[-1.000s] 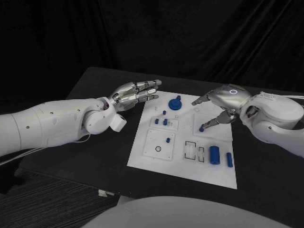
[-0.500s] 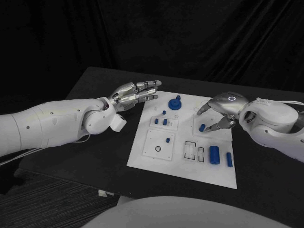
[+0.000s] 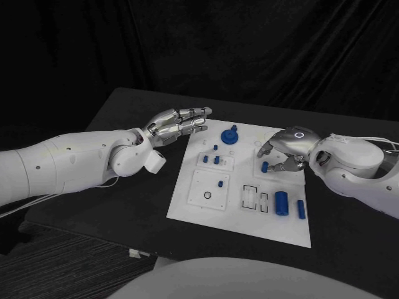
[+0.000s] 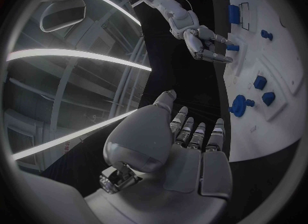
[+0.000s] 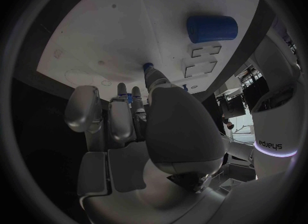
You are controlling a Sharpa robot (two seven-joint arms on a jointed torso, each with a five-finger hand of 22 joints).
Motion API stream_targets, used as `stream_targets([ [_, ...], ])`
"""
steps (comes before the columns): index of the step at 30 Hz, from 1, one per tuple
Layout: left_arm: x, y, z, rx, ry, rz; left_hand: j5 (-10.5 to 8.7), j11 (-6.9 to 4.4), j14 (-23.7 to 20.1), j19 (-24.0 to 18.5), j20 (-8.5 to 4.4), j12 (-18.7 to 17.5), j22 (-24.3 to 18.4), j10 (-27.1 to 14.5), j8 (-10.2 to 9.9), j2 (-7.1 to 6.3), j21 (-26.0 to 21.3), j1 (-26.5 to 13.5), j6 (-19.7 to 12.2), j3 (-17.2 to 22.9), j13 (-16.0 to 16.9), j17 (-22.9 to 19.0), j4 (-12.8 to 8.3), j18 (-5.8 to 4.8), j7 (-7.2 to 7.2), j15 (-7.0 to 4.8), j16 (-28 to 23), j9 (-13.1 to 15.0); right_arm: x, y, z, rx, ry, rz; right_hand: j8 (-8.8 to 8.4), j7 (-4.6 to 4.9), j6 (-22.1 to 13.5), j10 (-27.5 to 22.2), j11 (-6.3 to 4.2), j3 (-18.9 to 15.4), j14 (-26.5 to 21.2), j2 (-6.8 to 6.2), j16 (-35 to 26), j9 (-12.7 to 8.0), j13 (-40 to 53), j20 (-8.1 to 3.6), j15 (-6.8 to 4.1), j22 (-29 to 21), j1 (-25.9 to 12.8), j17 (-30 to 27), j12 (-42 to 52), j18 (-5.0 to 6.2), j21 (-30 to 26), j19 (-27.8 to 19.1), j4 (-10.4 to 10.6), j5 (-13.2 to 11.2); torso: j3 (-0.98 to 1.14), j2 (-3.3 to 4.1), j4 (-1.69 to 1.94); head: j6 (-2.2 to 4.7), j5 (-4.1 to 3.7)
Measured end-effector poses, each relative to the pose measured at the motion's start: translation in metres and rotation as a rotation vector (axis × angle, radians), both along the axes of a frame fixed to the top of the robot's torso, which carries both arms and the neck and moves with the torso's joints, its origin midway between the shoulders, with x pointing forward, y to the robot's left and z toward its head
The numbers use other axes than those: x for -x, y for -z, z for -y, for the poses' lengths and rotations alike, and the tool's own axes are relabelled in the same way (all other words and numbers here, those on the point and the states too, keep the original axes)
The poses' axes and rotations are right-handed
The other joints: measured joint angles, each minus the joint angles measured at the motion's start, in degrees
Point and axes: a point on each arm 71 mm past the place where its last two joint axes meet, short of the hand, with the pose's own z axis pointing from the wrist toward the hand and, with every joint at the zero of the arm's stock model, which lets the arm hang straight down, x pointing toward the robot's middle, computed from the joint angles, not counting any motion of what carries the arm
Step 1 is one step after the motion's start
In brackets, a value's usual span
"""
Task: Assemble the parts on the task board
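So here's what we've got: the white task board (image 3: 240,215) sits in the middle of the black worktop (image 3: 118,118), with the blue parts spread over it. Our right hand (image 3: 283,151) is down over the board's right half, fingers curled in around a small blue peg (image 3: 265,166). In the right wrist view the peg (image 5: 148,68) sticks out past a fingertip with its end touching the white board (image 5: 96,39), and in the left wrist view the peg (image 4: 232,47) sits between the right hand's (image 4: 204,41) fingertips. So we'd say that hand is about to grasp the peg.

Our left hand (image 3: 175,123) hangs over the worktop just off the board's far left corner. Its fingers are partly bent and apart, with nothing in them; the left wrist view shows the same, with the hand (image 4: 174,152) bare.

Elsewhere on the board, a big round blue knob (image 3: 230,134) stands near the far edge. Two small blue pegs (image 3: 211,159) stand in a block on the left half. Two blue cylinders (image 3: 289,205) lie side by side toward the near right corner, next to some rectangular slots (image 3: 256,197).
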Motion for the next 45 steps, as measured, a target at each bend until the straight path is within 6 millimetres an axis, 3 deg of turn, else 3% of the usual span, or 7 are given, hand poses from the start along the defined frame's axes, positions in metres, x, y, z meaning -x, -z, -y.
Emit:
stream_targets([
  [10,0.001,0.003,0.0,-0.002,0.006,-0.012,0.0,0.2,0.0,0.0,0.0,0.2,-0.1,0.2,0.2,0.0,0.0,0.0,0.4,0.7,0.0,0.0,-0.6,0.0,0.18,0.0,0.0,0.0,0.003,0.006,-0.003,-0.004,-0.014,-0.019,0.16,1.24,2.5,5.4,-0.47,0.6,0.0,0.36,0.0,0.6,0.0,-0.28,-0.4,0.0,-0.3,-0.2,0.7,0.0,0.2,0.3,-1.4,-1.5,0.0,0.0,0.0,0.0,0.04],
  [20,0.002,0.004,0.0,-0.005,0.007,-0.018,0.0,0.39,0.0,0.0,0.0,0.4,-0.1,0.4,0.2,0.0,0.0,0.0,0.5,1.2,0.0,0.0,-1.0,0.0,0.3,0.0,0.0,0.0,0.005,0.01,-0.003,-0.032,0.011,-0.085,0.49,2.53,4.3,8.4,-0.14,2.0,0.0,0.82,0.0,1.1,0.0,-0.28,-0.4,0.0,1.0,-0.2,0.7,0.0,0.2,0.3,-2.8,-1.5,-0.01,-0.01,-0.01,0.0,0.18],
  [30,0.002,0.005,0.0,-0.007,0.008,-0.021,0.0,0.39,0.0,0.2,-0.22,0.4,0.0,0.4,0.2,0.0,0.0,0.0,0.6,1.6,0.0,0.0,-1.2,0.0,0.39,0.0,0.0,0.0,0.006,0.011,-0.004,-0.052,0.018,-0.115,3.15,4.13,10.4,12.1,-0.85,5.3,0.0,1.53,-0.2,3.6,-0.2,-0.27,-0.4,0.0,3.9,-0.3,0.0,0.0,0.2,0.3,-4.8,-1.0,-0.01,-0.01,-0.02,0.0,0.21],
  [35,0.002,0.005,0.0,-0.008,0.008,-0.023,0.0,0.39,0.0,0.2,-0.21,0.4,0.0,0.4,0.2,0.0,0.0,0.0,0.6,1.6,0.0,0.0,-1.2,0.0,0.39,0.0,0.0,0.0,0.007,0.01,-0.005,-0.06,0.017,-0.119,3.88,4.92,12.5,14.6,-1.28,8.3,0.0,1.59,-0.2,4.8,-0.4,-0.27,-0.39,0.0,4.7,-0.4,-0.5,-0.01,0.5,0.3,-5.8,-3.5,-0.01,-0.01,-0.02,0.0,0.32],
  [37,0.002,0.005,0.0,-0.008,0.008,-0.024,0.0,0.39,0.0,0.2,-0.21,0.4,0.0,0.4,0.2,0.0,0.0,0.0,0.6,1.6,0.0,0.0,-1.2,0.0,0.39,0.0,0.0,0.0,0.007,0.01,-0.004,-0.066,0.015,-0.118,4.35,4.89,13.3,15.5,-1.36,9.0,0.0,1.38,-0.2,4.8,-0.4,-0.27,-0.39,0.0,5.0,-0.4,-0.7,0.0,0.5,0.3,-6.1,-3.6,-0.01,-0.01,-0.02,0.0,0.37],
  [39,0.003,0.006,0.0,-0.009,0.008,-0.024,0.0,0.39,0.0,0.2,-0.22,0.4,0.0,0.4,0.2,0.0,0.0,0.0,0.6,1.8,0.0,0.0,-1.4,0.0,0.39,0.0,0.2,0.0,0.008,0.009,-0.004,-0.073,0.013,-0.114,5.15,4.1,14.2,16.4,-1.54,9.6,0.0,0.98,-0.2,4.8,-0.4,-0.27,-0.39,0.0,5.3,-0.4,-0.9,0.0,0.7,0.3,-6.2,-3.6,-0.01,-0.01,-0.02,0.0,0.42],
  [45,0.003,0.006,0.0,-0.009,0.009,-0.026,0.0,0.39,0.0,0.2,-0.21,0.4,0.0,0.4,0.2,0.0,0.0,0.0,0.6,1.8,0.0,0.0,-1.4,0.0,0.39,0.0,0.2,0.0,0.01,0.006,-0.003,-0.096,0.009,-0.099,5.25,3.31,15.0,17.7,-1.93,10.3,0.0,0.99,-0.2,4.8,-0.4,-0.27,-0.39,0.0,5.3,-0.5,-1.2,0.0,0.7,0.3,-6.4,-4.0,0.01,-0.04,-0.03,0.0,0.71],
])
